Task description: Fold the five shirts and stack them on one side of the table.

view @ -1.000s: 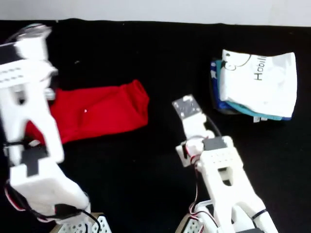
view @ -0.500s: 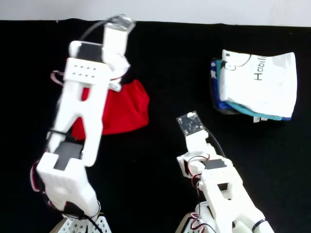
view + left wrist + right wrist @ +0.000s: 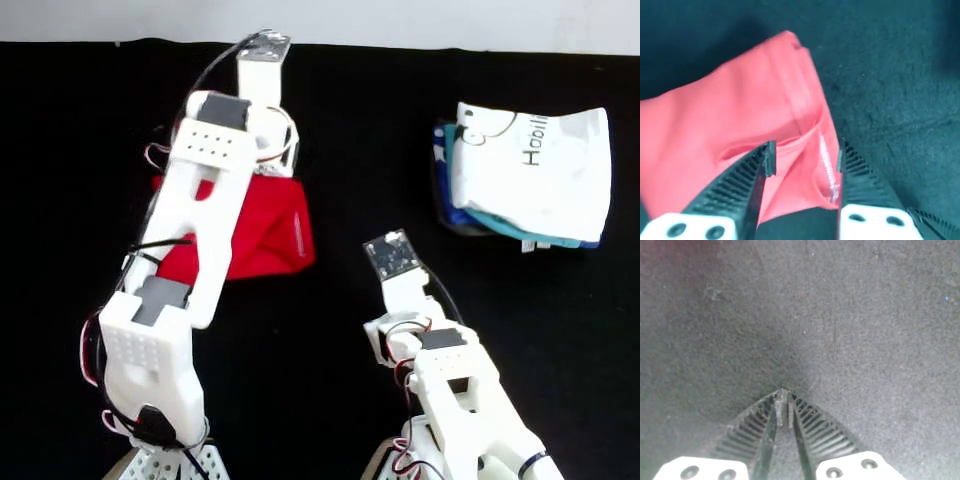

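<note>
The left arm (image 3: 190, 250) extends from its base at the near left of the high view, long and almost straight toward the far side, leaning slightly to the right. Its wrist (image 3: 262, 95) is bent so that the left hand (image 3: 805, 152) points downward. The two ribbed black fingers (image 3: 747, 175) stand apart, with a clear gap between their tips. The right arm (image 3: 455, 385) is folded short and sits close to its base, with the forearm angled toward the far left. The right hand (image 3: 783, 407) also points down, and its tips meet.
</note>
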Available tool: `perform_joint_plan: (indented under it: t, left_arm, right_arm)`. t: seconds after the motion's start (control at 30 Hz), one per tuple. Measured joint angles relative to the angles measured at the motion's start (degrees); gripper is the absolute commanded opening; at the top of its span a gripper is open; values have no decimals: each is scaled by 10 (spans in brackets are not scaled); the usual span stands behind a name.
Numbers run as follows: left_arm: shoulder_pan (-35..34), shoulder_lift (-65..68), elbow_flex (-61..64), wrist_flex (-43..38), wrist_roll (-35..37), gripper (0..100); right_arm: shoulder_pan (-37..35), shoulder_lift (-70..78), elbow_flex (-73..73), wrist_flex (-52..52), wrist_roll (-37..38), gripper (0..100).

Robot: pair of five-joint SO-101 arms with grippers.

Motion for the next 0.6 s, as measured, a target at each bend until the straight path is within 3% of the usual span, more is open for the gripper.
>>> perform_joint_plan:
  t: [0.1, 0.33, 0.6]
  left_arm:
    - [-48, -6, -34, 55, 3, 9]
    - [-102, 33, -23, 148, -23, 9]
    - [-38, 126, -11, 155, 0, 9]
  right_arm:
    - [0, 0, 0, 0, 0, 6]
    - [0, 0, 0, 0, 0, 6]
    - [0, 0, 0, 0, 0, 6]
